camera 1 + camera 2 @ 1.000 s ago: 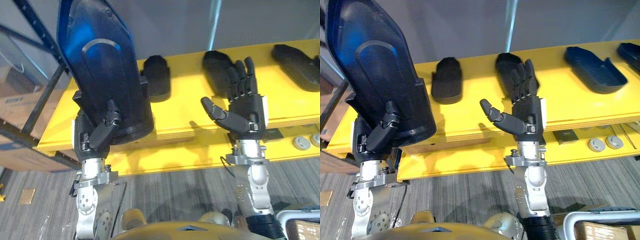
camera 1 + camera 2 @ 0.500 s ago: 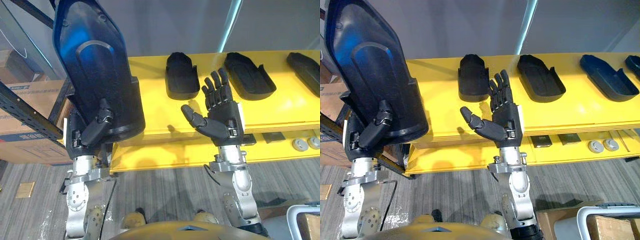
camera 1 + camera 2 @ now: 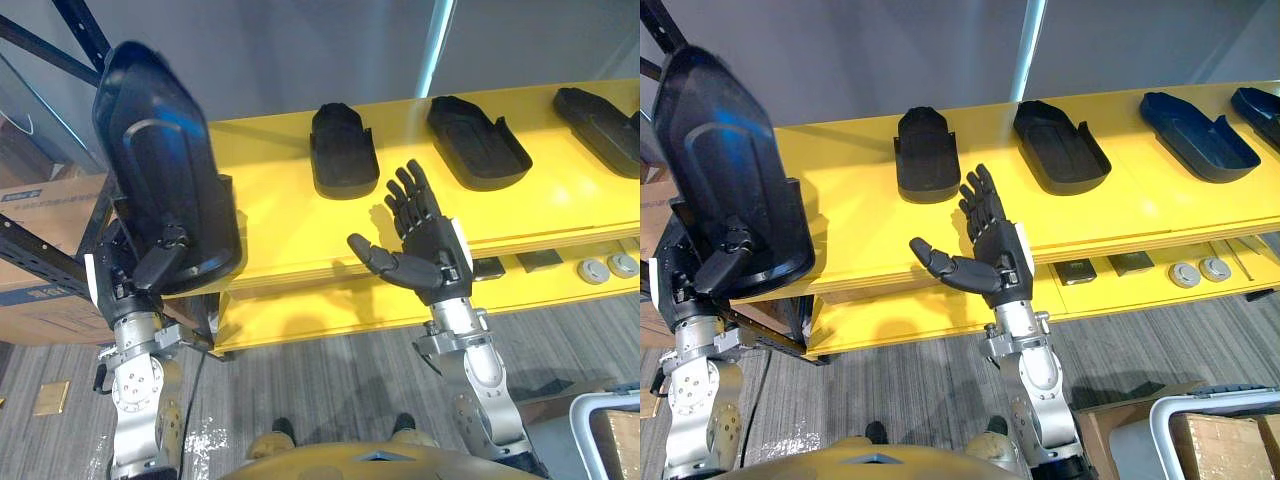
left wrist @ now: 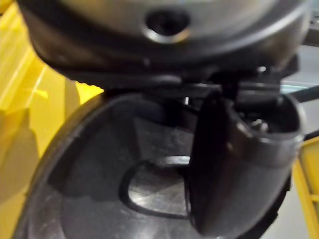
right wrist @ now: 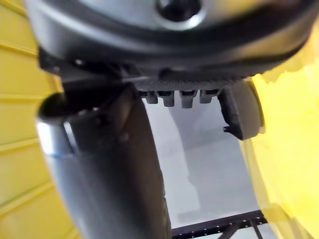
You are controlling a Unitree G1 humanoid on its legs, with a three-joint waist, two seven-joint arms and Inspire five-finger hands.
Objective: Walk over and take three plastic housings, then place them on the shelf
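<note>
My left hand (image 3: 150, 272) is shut on a large black plastic housing (image 3: 160, 185), held upright over the left end of the yellow shelf surface (image 3: 275, 205). The left wrist view looks into the housing's hollow inside (image 4: 99, 174), with the thumb (image 4: 224, 164) curled against it. My right hand (image 3: 425, 255) is raised in front of the shelf edge, open and holding nothing. Four more dark housings (image 3: 343, 150) (image 3: 478, 140) (image 3: 600, 125) lie in a row on the yellow surface beyond it.
A dark rack frame (image 3: 40, 40) and cardboard boxes (image 3: 40, 215) stand at the left. Round metal discs (image 3: 605, 268) lie on the lower yellow ledge. A white bin with a cardboard box (image 3: 1215, 430) is at the lower right. Grey carpet lies below.
The whole picture has shifted as the camera moved, and more of the yellow surface shows. My left hand keeps hold of the housing, now lower in the view. The right hand stays open.
</note>
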